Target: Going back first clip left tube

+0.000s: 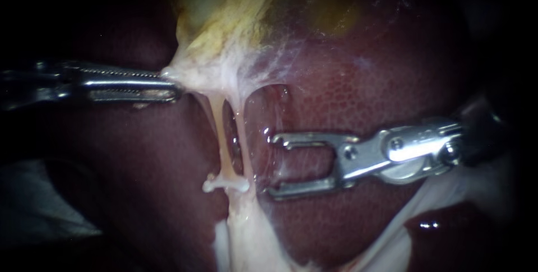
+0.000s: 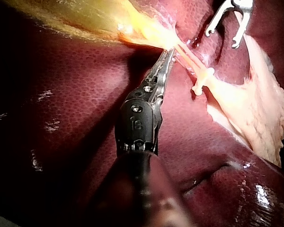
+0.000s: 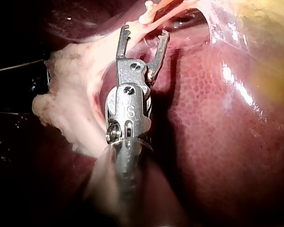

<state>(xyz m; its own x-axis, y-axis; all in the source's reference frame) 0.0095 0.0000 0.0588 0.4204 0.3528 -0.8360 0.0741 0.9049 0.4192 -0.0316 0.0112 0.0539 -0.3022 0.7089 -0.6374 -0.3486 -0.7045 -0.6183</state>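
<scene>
Right tool (image 1: 273, 165) gapes just beside the white clip (image 1: 226, 184) on the tube (image 1: 220, 132).

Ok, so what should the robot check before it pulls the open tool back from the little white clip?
1. Clip sits across the tube: ok.
2. Right instrument has open, empty jaws, beside the clip and apart from it: ok.
3. Left instrument has jaws shut on tissue below the gallbladder, tube stretched: ok.
4. Clip squeezed fully shut around the tube: cannot tell.
5. Thin film over the liver clear of the right jaws: cannot tell.
</scene>
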